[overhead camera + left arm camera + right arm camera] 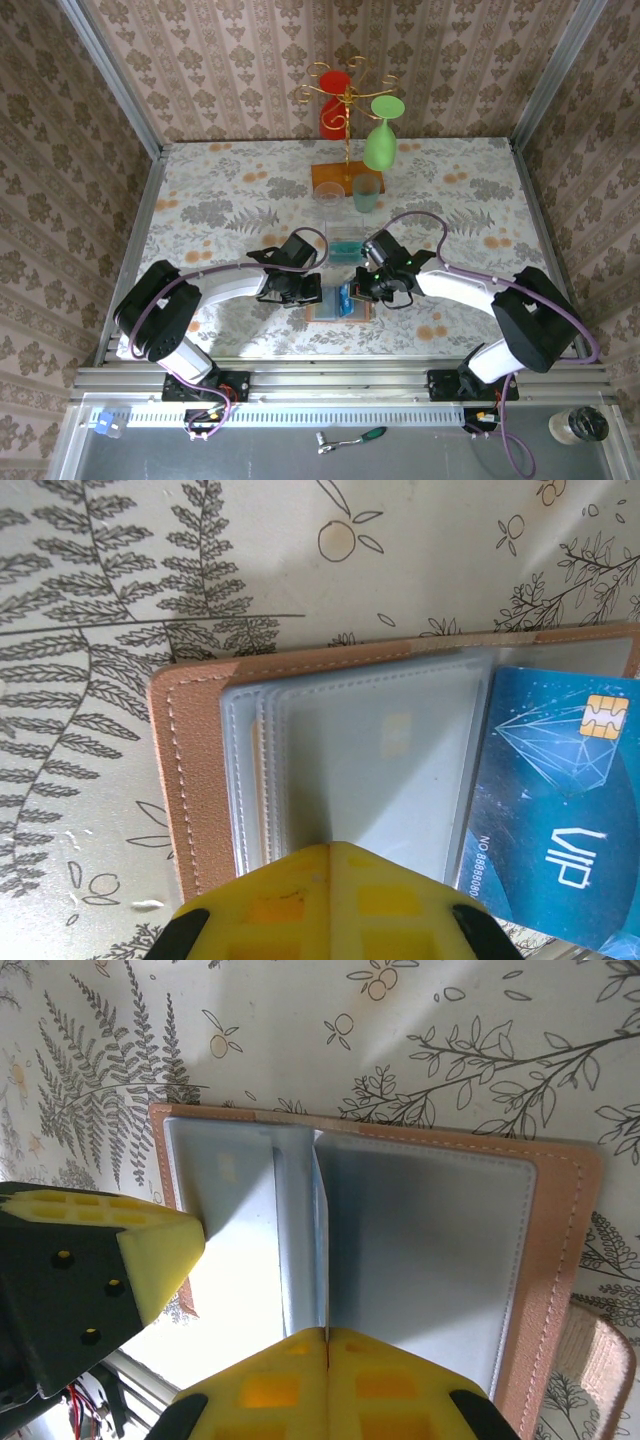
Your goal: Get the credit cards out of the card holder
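While both arms meet over the card holder (324, 312), you are mid-extraction, with one card part-way out.

Top view: the card holder lies open on the table (220, 200), close to the middle of its near edge. The left gripper (312, 292) and right gripper (362, 292) sit at its two sides, with the blue credit card (346, 298) between them. A clear tray (345, 250) stands just beyond, toward the table's centre.

Left wrist view: the left gripper (330, 852) has its jaws fully together, tips down on the clear pocket leaves (370, 750) of the holder (195, 770). It appears to pin them, not to hold anything. The blue credit card (560, 770) shows at the right, its left edge just at the leaves' open side.

Right wrist view: the right gripper (327, 1338) is closed on a thin sheet (321, 1230) seen edge-on, standing up from the holder (555, 1260). You should read this as the blue credit card, though a pocket leaf cannot be ruled out. One of the left fingers (160, 1250) rests at the holder's left edge.

Next move, as a judgement: open the right gripper, then the left, then close the right one again.
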Controlling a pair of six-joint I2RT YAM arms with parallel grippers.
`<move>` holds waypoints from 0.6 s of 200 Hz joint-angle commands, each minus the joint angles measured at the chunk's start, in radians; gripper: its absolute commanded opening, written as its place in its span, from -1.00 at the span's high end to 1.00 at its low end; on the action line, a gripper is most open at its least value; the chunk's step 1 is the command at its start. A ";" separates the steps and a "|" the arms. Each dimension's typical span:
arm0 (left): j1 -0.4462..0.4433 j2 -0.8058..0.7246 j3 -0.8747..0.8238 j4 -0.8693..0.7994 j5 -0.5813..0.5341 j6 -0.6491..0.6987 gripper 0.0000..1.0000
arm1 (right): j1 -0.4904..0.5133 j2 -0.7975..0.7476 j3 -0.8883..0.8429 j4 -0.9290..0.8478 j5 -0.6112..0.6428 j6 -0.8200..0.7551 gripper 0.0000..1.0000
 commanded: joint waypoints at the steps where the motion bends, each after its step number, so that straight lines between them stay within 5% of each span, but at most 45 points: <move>1: 0.000 0.017 -0.019 -0.013 -0.002 0.013 0.94 | 0.016 0.023 0.035 -0.035 0.034 -0.001 0.92; 120: 0.004 0.022 -0.019 -0.009 0.006 0.016 0.94 | 0.051 0.036 0.040 -0.048 0.058 0.047 0.71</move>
